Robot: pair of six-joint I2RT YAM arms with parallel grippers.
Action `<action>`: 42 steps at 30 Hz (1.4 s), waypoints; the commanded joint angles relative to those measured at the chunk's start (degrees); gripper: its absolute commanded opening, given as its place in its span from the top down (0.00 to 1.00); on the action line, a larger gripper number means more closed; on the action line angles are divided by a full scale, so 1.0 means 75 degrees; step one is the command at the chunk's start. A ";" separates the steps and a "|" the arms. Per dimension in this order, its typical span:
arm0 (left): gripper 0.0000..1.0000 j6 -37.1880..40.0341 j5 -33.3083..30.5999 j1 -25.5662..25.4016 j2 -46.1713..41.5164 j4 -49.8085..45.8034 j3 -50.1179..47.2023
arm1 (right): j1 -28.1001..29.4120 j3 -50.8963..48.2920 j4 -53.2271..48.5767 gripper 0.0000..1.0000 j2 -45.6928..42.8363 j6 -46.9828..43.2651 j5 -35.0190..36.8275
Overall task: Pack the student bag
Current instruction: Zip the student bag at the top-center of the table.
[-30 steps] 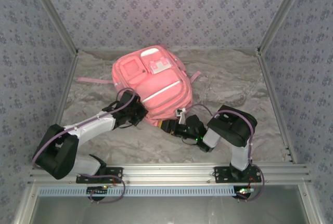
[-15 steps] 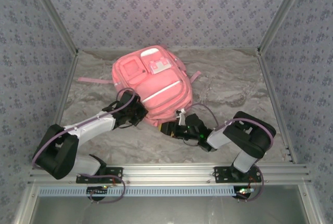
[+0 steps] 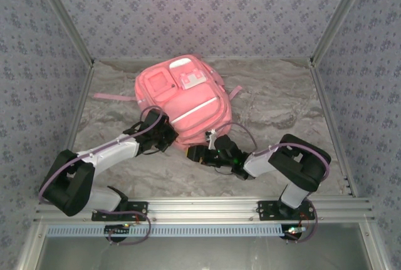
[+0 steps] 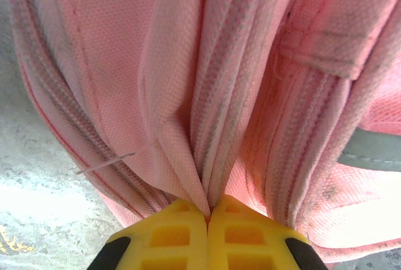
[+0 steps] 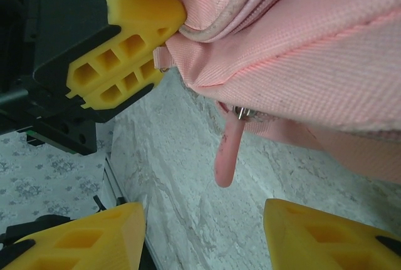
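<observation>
Pink soft fabric backpack w/ front zip pockets & pale stripes, the student bag (image 3: 182, 104), lies front-up on the grey marbled table (image 3: 282, 104). Left gripper (image 4: 208, 212) is at the bag's near-left bottom edge. Its yellow fingers are pressed fully together on a pinched fold of bag fabric next to a zip seam. Right gripper (image 5: 203, 235) sits just beside the bag's near bottom edge, right of the left one, jaws approx half apart w/ nothing held. Small pink zip pull (image 5: 225, 157) hangs from the bag's edge toward that gap, touching neither finger.
</observation>
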 commanded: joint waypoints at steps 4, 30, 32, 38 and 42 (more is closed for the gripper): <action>1.00 0.0115 0.0313 -0.0044 0.0012 0.0122 0.0110 | 0.0079 0.0166 0.0379 0.49 0.0520 0.0240 0.0273; 1.00 0.0141 0.0305 -0.0039 -0.0049 0.0147 -0.0015 | -0.0018 0.0169 0.1589 0.93 0.1329 0.0808 0.0603; 1.00 0.0203 0.0283 0.0024 -0.0099 0.0045 -0.0005 | -0.0045 0.0037 0.1457 0.99 0.1165 0.0712 0.0593; 1.00 0.0481 0.0227 0.0488 -0.0556 -0.0454 0.0133 | -0.0262 -0.0243 0.0300 1.00 0.0431 0.0098 0.0211; 1.00 0.0686 0.0080 0.0704 -0.0903 -0.0843 0.0277 | -0.0292 -0.0156 -0.1155 1.00 -0.0151 -0.0563 0.0115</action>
